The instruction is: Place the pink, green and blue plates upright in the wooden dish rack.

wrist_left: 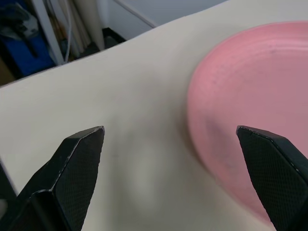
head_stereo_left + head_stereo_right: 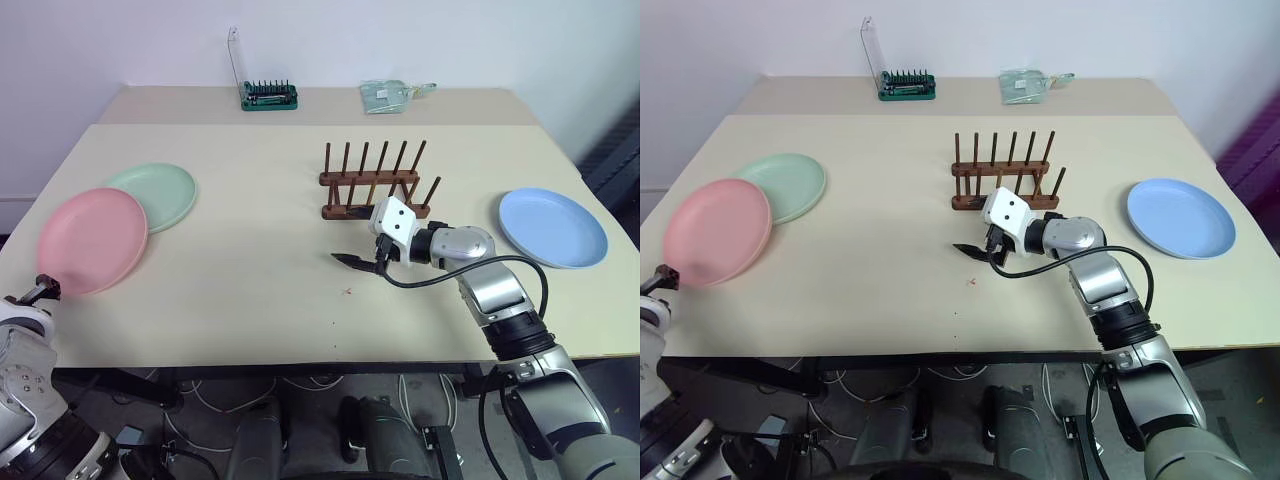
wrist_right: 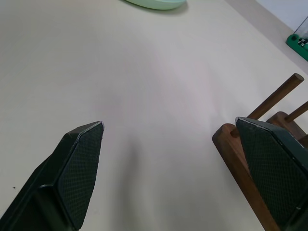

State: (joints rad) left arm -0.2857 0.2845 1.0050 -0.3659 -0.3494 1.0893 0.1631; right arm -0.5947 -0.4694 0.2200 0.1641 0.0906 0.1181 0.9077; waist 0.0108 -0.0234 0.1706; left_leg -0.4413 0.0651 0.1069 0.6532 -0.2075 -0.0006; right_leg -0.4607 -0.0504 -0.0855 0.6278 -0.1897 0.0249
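The pink plate [image 2: 92, 240] is lying flat near the table's [image 2: 250, 290] nine o'clock edge, its rim overlapping the green plate [image 2: 158, 193], which is sitting just beyond it toward eleven o'clock. The blue plate [image 2: 553, 227] is resting flat well apart from them, out at three o'clock. The wooden dish rack [image 2: 373, 187] is standing near the table's centre, slightly toward one o'clock, with its pegs upright and no plate in it. The right gripper [image 2: 358, 262] is hovering just in front of the rack's six o'clock side, pointing toward nine o'clock; its fingers [image 3: 77, 168] are spreading wide and holding nothing, with one rack rail end showing beside a fingertip in the right wrist view. The left gripper [image 1: 168, 159] is sitting at the table's near corner at about eight o'clock, beside the pink plate's near rim, its fingers likewise standing wide apart and gripping nothing. At the far twelve o'clock edge a green tool holder [image 2: 269, 95] with a clear lid is standing, and a small clear packet [image 2: 390, 93] is lying beside it toward one o'clock.
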